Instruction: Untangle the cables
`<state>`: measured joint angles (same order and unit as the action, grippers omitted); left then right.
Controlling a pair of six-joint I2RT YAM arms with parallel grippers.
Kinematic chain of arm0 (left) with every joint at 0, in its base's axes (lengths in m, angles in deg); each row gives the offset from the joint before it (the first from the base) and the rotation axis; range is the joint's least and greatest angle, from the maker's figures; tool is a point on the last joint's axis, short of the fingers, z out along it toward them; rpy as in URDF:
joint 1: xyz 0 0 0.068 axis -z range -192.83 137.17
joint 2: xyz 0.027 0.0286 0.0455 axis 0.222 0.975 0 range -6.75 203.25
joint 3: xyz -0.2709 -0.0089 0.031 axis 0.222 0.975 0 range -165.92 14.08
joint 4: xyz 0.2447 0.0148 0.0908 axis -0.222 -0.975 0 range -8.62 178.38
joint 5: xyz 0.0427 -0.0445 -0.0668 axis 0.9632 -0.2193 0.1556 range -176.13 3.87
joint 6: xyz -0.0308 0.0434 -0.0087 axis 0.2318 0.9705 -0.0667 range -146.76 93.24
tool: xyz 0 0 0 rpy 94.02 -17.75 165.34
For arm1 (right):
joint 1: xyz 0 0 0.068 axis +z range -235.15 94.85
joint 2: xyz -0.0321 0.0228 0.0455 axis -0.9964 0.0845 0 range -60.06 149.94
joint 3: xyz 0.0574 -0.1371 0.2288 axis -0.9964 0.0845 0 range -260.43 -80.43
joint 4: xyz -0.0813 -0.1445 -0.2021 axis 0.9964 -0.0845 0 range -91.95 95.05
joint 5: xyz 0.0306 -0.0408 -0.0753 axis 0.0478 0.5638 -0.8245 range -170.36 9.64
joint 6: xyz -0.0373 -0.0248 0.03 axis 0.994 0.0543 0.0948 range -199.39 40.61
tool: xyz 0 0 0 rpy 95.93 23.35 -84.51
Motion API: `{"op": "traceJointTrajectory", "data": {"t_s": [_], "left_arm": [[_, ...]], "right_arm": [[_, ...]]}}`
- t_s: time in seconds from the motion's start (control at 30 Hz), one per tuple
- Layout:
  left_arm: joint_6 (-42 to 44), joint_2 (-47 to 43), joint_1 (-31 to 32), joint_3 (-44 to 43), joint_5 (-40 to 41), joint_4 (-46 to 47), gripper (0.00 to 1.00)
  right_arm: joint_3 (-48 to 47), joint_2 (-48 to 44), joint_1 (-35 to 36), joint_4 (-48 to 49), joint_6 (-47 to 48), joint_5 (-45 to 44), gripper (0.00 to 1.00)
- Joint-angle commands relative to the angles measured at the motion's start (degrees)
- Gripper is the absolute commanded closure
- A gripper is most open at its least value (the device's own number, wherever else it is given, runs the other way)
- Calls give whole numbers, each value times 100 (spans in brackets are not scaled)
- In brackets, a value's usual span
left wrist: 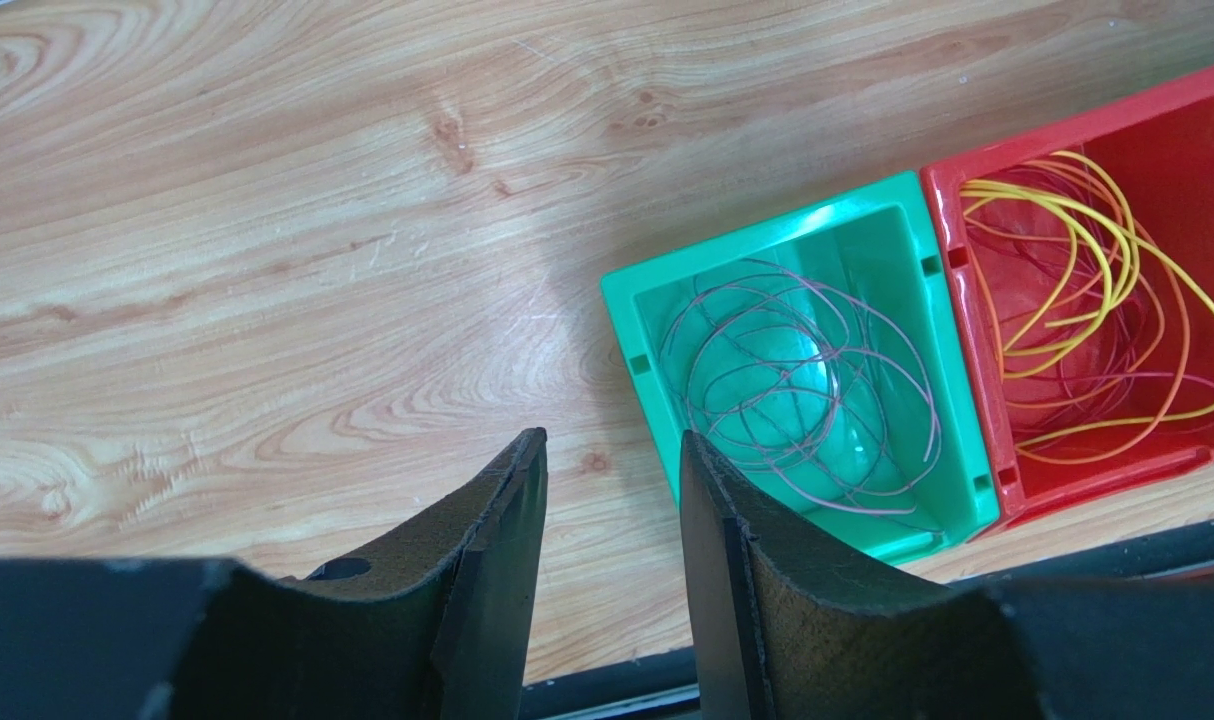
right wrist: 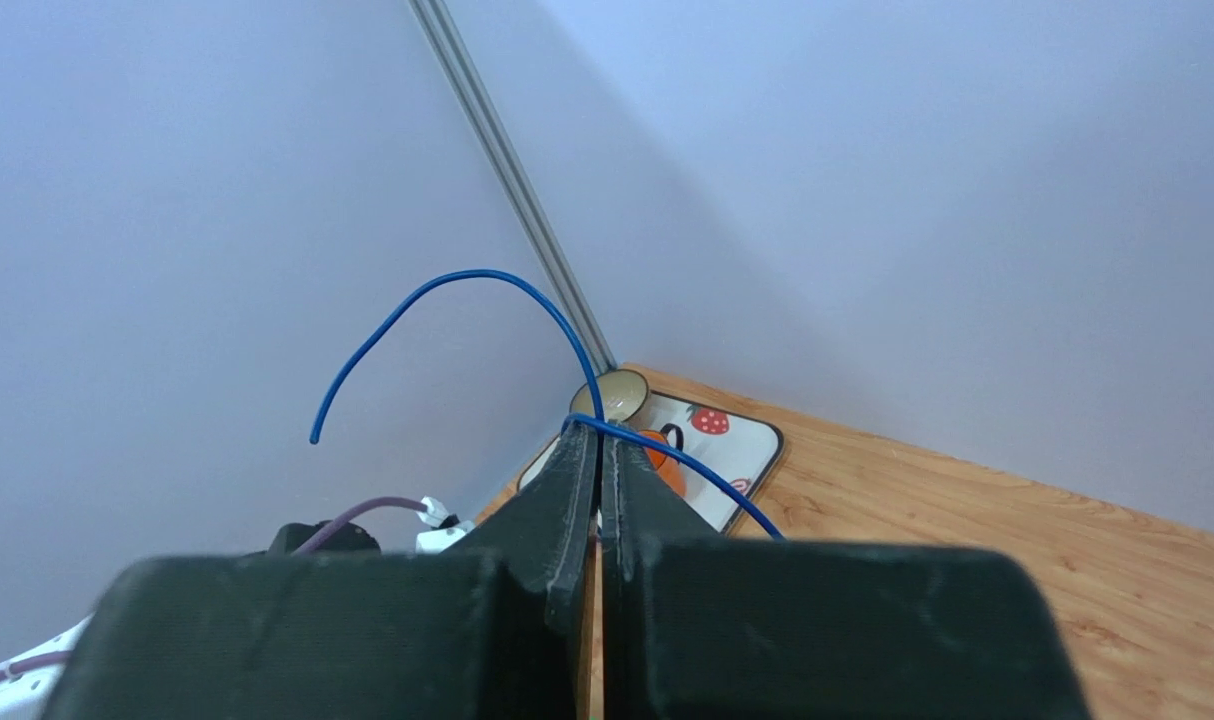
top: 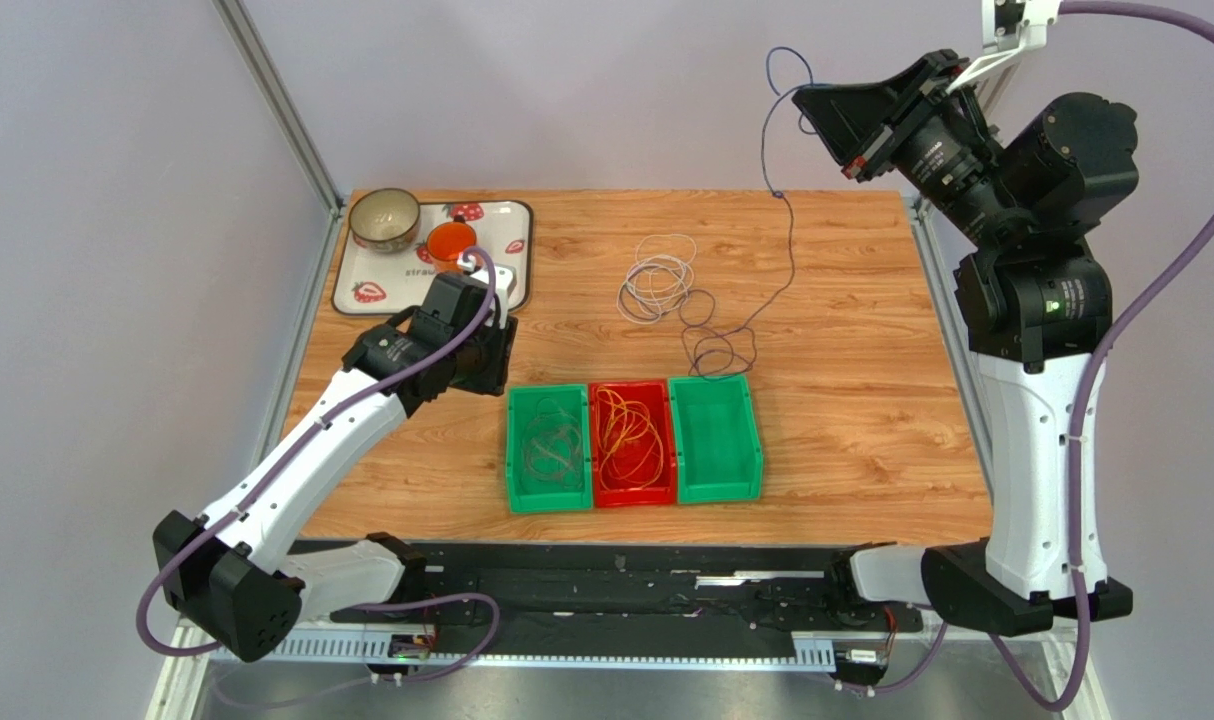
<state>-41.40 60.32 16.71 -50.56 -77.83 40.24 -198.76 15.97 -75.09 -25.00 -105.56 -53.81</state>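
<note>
Cables, limp and light: my right end effector is pinching a blue strand near its end, left end effector half-open.

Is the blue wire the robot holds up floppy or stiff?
Probably floppy but slightly springy: the blue wire droops from the shut right gripper down to the table, yet its free end arches upward. It looks thin and light, so it might slip out easily.

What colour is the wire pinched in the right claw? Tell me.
The wire is blue, clearest in the right wrist view.
</note>
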Motion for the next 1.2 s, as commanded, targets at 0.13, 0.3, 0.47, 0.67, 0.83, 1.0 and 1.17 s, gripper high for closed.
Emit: {"op": "traceJointTrajectory", "data": {"t_s": [0.13,0.3,0.47,0.67,0.83,1.0,1.17], "left_arm": [[110,-159,-18,-22,-3,77,53],[145,-168,-18,-40,-143,94,51],[58,-264,-10,-110,-784,287,41],[-759,-204,-1,-14,-2286,1312,36],[-1200,341,394,-56,-2692,2703,36],[-1278,1737,553,-882,-3009,3749,37],[-1726,2627,561,-1305,-3439,4628,40]], "right_arm": [[406,-106,22,384,-169,613,100],[722,-26,22,271,-63,624,100],[908,34,83,-158,270,-473,100],[670,290,189,-731,596,-360,100],[740,132,619,-1021,1245,-1360,100],[1415,-140,663,-714,1168,-1240,100],[3441,-554,655,489,702,-1301,100]]}}
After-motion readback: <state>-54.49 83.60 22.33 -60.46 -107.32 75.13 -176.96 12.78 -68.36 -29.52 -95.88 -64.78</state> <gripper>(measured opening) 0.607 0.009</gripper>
